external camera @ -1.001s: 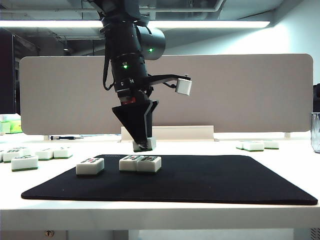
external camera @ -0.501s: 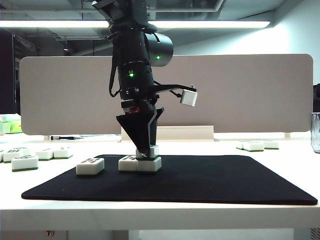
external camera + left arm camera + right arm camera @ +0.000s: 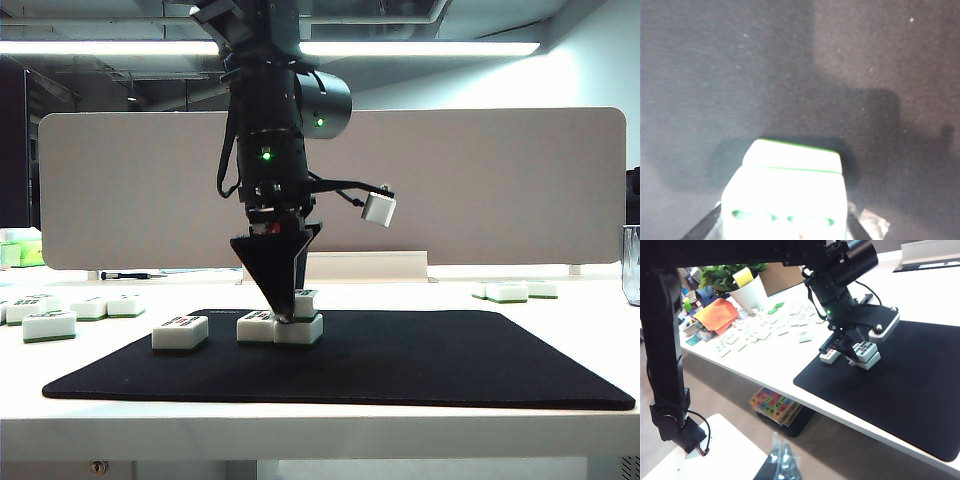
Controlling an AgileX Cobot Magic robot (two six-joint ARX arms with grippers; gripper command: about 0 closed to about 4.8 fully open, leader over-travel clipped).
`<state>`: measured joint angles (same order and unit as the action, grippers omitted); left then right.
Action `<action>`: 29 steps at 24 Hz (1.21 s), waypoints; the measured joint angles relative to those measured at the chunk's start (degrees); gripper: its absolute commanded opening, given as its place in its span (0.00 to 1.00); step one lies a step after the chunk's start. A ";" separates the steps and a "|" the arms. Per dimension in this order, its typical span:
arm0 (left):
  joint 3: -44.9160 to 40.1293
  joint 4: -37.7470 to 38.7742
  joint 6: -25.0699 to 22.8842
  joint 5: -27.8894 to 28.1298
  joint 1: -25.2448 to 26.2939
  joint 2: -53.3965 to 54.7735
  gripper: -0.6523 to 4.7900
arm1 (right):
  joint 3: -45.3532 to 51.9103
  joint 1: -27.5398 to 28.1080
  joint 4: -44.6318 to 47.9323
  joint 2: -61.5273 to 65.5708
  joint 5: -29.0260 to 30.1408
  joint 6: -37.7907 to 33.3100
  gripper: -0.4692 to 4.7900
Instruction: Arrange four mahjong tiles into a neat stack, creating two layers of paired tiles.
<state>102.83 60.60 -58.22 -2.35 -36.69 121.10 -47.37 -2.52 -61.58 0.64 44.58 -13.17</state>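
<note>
I have the bottom pair (image 3: 279,328) side by side on the black mat (image 3: 450,360) and a third tile (image 3: 305,301) seated on it between my left gripper (image 3: 287,317) fingers, which look just parted, while the fourth tile (image 3: 181,332) waits alone nearby; my right gripper is out of sight.

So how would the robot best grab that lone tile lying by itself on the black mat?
From straight above, fingers closing on two opposite side walls of the lone tile. It lies flat, face up, with free space around it on the mat.
</note>
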 measured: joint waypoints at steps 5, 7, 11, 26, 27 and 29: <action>0.00 0.81 0.02 0.00 -0.33 -3.17 0.76 | 0.00 0.00 0.00 0.00 0.00 0.00 0.09; 0.00 3.58 0.02 0.66 0.04 -4.52 0.76 | 0.00 0.00 -0.02 0.00 0.02 0.00 0.09; 0.02 6.82 0.02 2.62 4.37 -6.10 0.76 | 0.00 0.00 0.00 0.00 0.00 0.00 0.09; -13.20 -2.58 -0.22 -1.49 12.74 -9.92 0.74 | 0.00 -0.02 0.00 0.00 -5.62 3.02 0.09; -13.38 -2.99 -0.22 -2.10 12.59 -9.92 0.74 | 0.00 -0.02 0.00 0.00 -5.64 3.02 0.09; -14.29 -2.93 -0.20 -2.62 12.57 -9.97 0.74 | 0.00 -0.02 0.00 0.00 -6.12 3.02 0.09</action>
<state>88.53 57.67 -58.41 -4.97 -24.12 111.13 -47.37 -2.55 -61.58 0.64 38.46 -10.15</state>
